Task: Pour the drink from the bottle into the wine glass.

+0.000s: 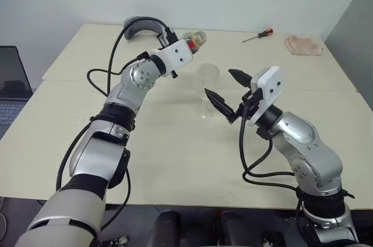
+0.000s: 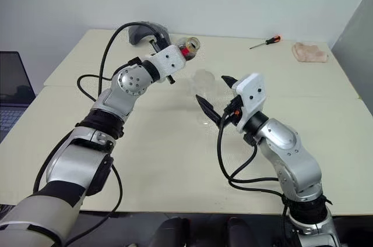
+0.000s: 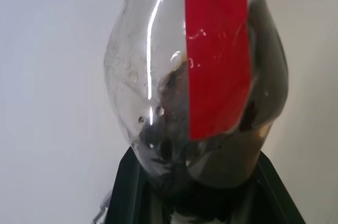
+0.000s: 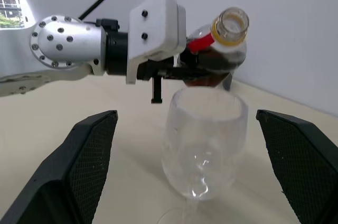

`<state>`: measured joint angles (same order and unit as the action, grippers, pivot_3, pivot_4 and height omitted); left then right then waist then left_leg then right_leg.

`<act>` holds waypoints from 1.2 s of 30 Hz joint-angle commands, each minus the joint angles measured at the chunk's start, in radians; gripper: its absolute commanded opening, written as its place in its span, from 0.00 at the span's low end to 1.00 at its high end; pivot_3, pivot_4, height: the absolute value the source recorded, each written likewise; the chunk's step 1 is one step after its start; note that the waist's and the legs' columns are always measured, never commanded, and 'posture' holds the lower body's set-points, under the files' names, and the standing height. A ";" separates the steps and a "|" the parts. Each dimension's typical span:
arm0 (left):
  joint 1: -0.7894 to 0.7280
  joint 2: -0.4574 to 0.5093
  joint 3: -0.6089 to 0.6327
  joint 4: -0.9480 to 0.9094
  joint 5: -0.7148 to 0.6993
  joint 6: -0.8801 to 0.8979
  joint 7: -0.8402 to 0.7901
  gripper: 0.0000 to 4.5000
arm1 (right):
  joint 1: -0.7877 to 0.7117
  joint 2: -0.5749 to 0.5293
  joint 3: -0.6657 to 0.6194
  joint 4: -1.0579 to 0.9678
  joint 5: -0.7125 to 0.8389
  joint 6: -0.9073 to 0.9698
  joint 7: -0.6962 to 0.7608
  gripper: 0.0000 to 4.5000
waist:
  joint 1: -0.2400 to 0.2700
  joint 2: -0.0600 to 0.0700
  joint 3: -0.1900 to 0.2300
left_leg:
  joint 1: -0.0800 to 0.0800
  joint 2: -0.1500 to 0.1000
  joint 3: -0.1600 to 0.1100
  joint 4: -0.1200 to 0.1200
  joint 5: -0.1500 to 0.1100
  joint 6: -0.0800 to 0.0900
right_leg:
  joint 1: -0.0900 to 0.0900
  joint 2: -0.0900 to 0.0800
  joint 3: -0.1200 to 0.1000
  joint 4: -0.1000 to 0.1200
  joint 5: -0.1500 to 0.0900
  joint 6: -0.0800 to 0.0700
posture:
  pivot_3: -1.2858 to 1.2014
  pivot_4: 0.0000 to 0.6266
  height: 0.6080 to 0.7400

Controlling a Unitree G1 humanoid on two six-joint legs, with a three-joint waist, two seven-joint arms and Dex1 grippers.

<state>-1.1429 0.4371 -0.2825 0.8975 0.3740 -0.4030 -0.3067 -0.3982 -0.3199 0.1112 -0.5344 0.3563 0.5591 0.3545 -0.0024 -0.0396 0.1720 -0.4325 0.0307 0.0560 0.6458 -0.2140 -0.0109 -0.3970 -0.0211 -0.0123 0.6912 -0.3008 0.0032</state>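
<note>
My left gripper is shut on the round body of the bottle and holds it tilted, close to level, above and behind the wine glass. The bottle's mouth is open, with a yellow ring and a red neck label. The dark brown drink lies in the body. The clear glass stands upright on the table and looks empty. My right gripper is open, with the glass just ahead of its two fingers and not touching them.
A red-handled screwdriver and a beige cloth lie at the table's far right. A grey curved object sits at the back behind my left arm. A laptop is off the table's left edge.
</note>
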 commanded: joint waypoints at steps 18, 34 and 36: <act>-0.116 0.110 -0.058 0.136 0.176 -0.301 0.140 0.16 | -0.018 0.068 -0.015 0.046 -0.063 -0.042 -0.034 1.00 | -0.002 0.000 0.000 | -0.001 0.000 0.003 0.000 0.001 -0.001 | -0.007 0.000 0.002 0.007 0.000 0.000 | 0.52 0.24 1.00; -0.168 0.142 -0.128 0.171 0.323 -0.368 0.286 0.16 | -0.033 0.032 0.011 0.034 -0.082 -0.013 -0.017 1.00 | -0.003 0.000 0.000 | -0.002 0.000 0.003 0.001 0.001 -0.001 | -0.007 0.000 0.002 0.008 0.000 0.000 | 0.52 0.24 1.00; -0.173 0.147 -0.133 0.175 0.329 -0.372 0.297 0.16 | -0.034 0.034 0.012 0.032 -0.083 -0.009 -0.016 1.00 | -0.003 0.000 0.000 | -0.002 0.000 0.003 0.001 0.001 -0.001 | -0.007 0.000 0.002 0.008 0.000 0.000 | 0.52 0.24 1.00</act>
<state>-1.2704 0.5650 -0.4275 1.0835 0.7085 -0.7633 -0.0440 -0.4122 -0.2866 0.1223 -0.4657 0.2755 0.5553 0.3342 -0.0054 -0.0396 0.1719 -0.4343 0.0307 0.0588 0.6466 -0.2131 -0.0115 -0.4043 -0.0209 -0.0106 0.6989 -0.3008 0.0030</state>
